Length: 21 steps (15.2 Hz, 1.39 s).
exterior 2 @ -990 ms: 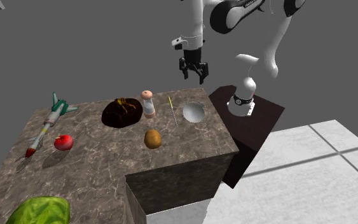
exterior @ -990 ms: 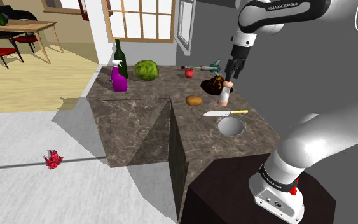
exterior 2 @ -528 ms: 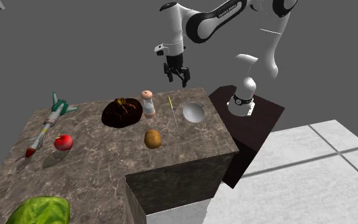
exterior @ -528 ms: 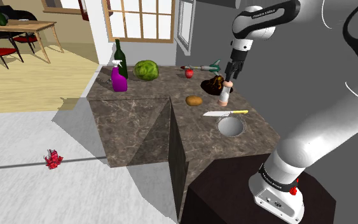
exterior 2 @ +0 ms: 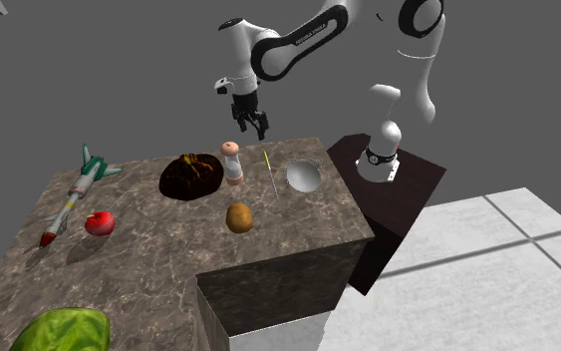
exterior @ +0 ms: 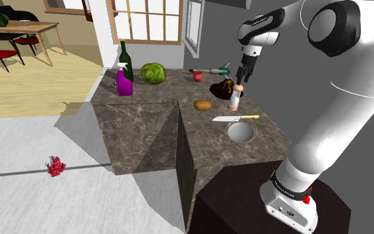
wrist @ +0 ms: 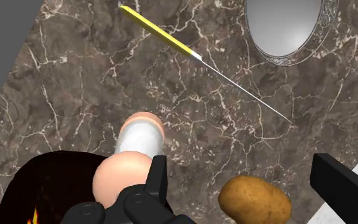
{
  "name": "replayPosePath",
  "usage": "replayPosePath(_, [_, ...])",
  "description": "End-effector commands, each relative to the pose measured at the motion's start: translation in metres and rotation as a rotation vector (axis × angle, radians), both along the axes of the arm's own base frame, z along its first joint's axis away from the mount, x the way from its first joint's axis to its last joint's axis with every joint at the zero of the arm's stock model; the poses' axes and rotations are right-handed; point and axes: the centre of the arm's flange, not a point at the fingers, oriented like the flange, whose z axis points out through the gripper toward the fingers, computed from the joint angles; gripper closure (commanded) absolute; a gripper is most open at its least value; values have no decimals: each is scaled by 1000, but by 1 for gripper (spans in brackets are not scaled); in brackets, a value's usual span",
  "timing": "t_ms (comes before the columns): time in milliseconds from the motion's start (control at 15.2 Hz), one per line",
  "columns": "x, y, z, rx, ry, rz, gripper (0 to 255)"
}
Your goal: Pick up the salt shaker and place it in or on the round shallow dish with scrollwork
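Fingers (wrist: pixel 152 184) stand spread apart with nothing held between them. The black gripper (exterior 2: pixel 251 122) hangs in the air above the salt shaker (exterior 2: pixel 232 163) and is not touching it. In the wrist view the shaker (wrist: pixel 139 143) – pale body, peach-coloured cap – sits just off one finger, outside the gap rather than in it.

The shaker (exterior: pixel 234 98) stands upright on the brown marbled counter, just beside a dark round lump with orange streaks (exterior 2: pixel 190 175). On its other side lies a knife with a yellow handle (exterior 2: pixel 270 172). Past the knife, toward the stand, rests the round shallow dish (exterior 2: pixel 304 175). Its grey bowl is ringed by a scrollwork rim (wrist: pixel 279 60), and it lies well apart from the shaker. A potato (exterior 2: pixel 239 216) lies near the shaker on the counter – in the wrist view it shows low between the fingers (wrist: pixel 255 200), not gripped.
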Motion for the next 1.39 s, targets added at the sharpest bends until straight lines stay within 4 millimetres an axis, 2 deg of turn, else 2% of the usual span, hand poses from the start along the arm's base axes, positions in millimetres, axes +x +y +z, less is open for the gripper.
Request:
replayPosePath(0, [11,-23,-12,-3,1,-2,0])
replayPosePath(330, [34,-79,-36,-9,3,-11,0])
replayPosePath(396, [36,-84,-37,-9,3,-11,0])
replayPosePath(858, [35,-80,-77,-9,3,-11,0])
replayPosePath(1320, [35,-80,-77,-9,3,-11,0])
